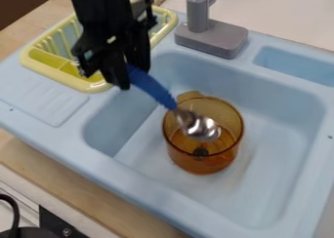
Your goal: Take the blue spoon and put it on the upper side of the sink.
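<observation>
The black gripper (133, 76) hangs over the left part of the light-blue sink (281, 134), shut on the upper end of the blue spoon's handle. That blue spoon (152, 88) slants down to the right, its metal bowl in front of the amber pot in the view; whether bowl and pot touch, I cannot tell. The sink's upper side, a flat rim (253, 43), runs behind the basin beside the grey faucet.
An amber transparent pot (203, 156) stands in the basin. A yellow dish rack (68, 81) sits at the upper left, partly behind the gripper. The grey faucet (212, 37) rises from the back rim, left of a small recessed tray (297, 65).
</observation>
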You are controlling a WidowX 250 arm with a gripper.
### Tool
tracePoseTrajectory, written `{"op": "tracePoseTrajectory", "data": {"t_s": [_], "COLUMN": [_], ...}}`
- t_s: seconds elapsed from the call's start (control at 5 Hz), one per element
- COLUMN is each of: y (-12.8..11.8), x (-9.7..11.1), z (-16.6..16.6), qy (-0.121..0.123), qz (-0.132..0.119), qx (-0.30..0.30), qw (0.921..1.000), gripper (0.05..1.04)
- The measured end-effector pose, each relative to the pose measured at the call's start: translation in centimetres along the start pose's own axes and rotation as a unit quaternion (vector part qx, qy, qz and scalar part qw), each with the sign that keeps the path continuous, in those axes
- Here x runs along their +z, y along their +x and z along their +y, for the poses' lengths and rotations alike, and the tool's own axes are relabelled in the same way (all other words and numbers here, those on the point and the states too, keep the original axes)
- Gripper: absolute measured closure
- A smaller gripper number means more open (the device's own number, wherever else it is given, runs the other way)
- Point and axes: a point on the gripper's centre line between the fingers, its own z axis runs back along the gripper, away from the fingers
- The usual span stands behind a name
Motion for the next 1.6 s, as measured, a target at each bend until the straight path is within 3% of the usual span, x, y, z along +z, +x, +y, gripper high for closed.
{"op": "tracePoseTrajectory", "data": {"t_s": [0.4, 0.8, 1.2, 1.6], "y": [-1.3, -5.3, -7.8, -8.5], "x": [2.3, 0.7, -1.8, -3.0], "z": [-2.1, -4.3, -5.0, -5.4], "qy": [-0.036, -0.043, -0.049, -0.054], "qz": [0.031, 0.045, 0.054, 0.040], "qx": [-0.008, -0.010, -0.017, -0.060], "qw": [0.9988, 0.9980, 0.9972, 0.9959], "gripper": [0.676, 0.676, 0.676, 0.676]}}
